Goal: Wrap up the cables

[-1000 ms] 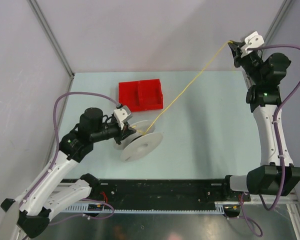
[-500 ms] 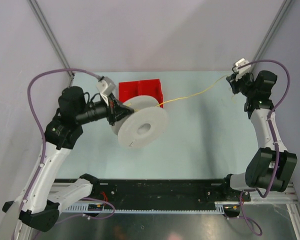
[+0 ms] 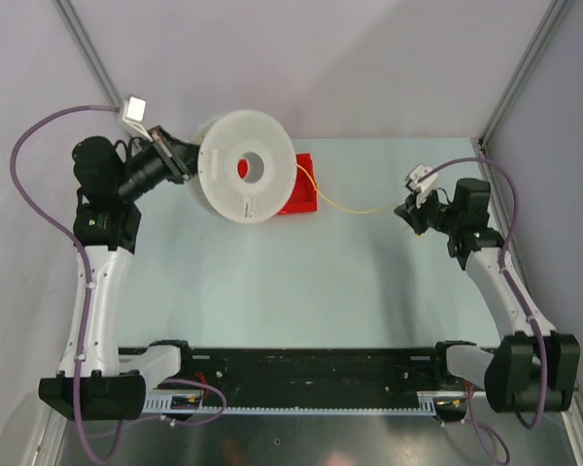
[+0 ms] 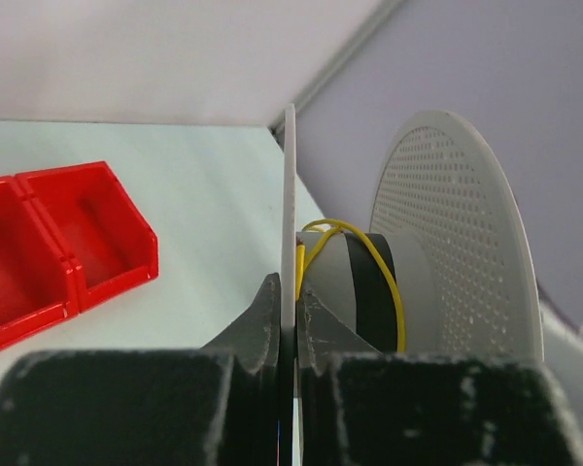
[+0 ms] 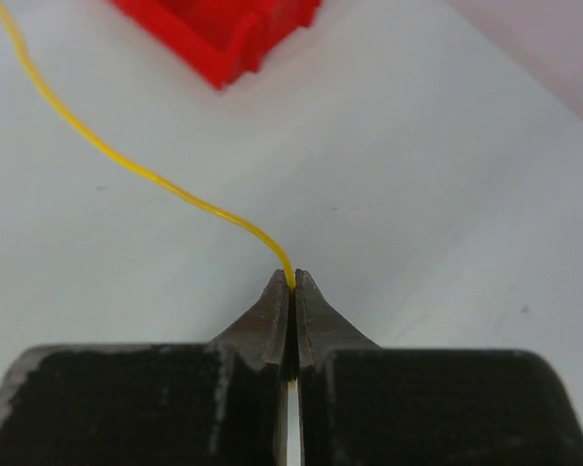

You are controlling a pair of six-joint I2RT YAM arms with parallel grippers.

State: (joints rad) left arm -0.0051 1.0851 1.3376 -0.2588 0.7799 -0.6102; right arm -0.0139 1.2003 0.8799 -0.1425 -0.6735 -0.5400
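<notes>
Aloft, white spool (image 3: pixel 245 167) in left gripper (image 3: pixel 183 161), yellow cable (image 3: pixel 355 210) in right gripper (image 3: pixel 406 211).

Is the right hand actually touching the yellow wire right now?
Touching. The right wrist view shows the yellow wire running straight into the right hand's shut fingertips, pinched between them.

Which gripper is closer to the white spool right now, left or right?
Left. The left gripper is clamped on one flange of the white spool. The right gripper is well off to the spool's right, pinching the yellow wire that runs to it.
</notes>
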